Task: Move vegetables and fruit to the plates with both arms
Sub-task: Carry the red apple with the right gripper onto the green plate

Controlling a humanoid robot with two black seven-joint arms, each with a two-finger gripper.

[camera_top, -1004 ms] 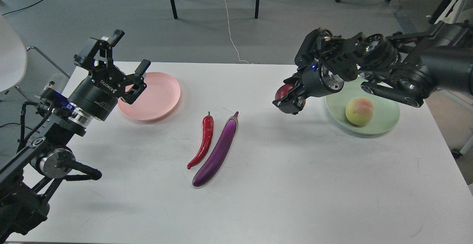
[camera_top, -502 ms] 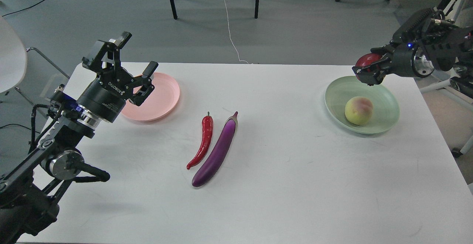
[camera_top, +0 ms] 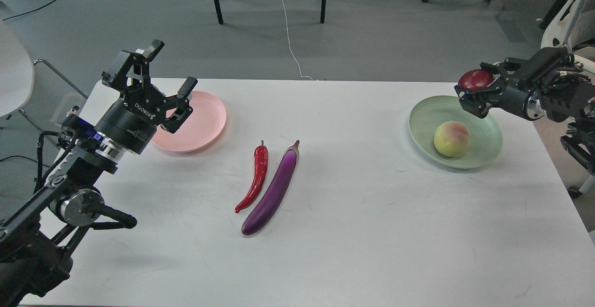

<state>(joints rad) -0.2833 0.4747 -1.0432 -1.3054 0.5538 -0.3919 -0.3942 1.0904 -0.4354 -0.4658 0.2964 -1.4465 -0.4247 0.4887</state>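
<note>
That round dark red glossy fruit looks slick and firm, so we'd squeeze across its widest part. Our right claw is clamped on it, above the pale mint-green plate near the worktop's far right corner. Left claw hangs wide open, empty.

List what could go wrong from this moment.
1. The right gripper holds the dark red fruit at the green plate's far rim; released there, it may roll off.
2. Dropped inward, it could knock the peach.
3. The chili and eggplant lie very close, so grasping one may nudge the other.
</note>
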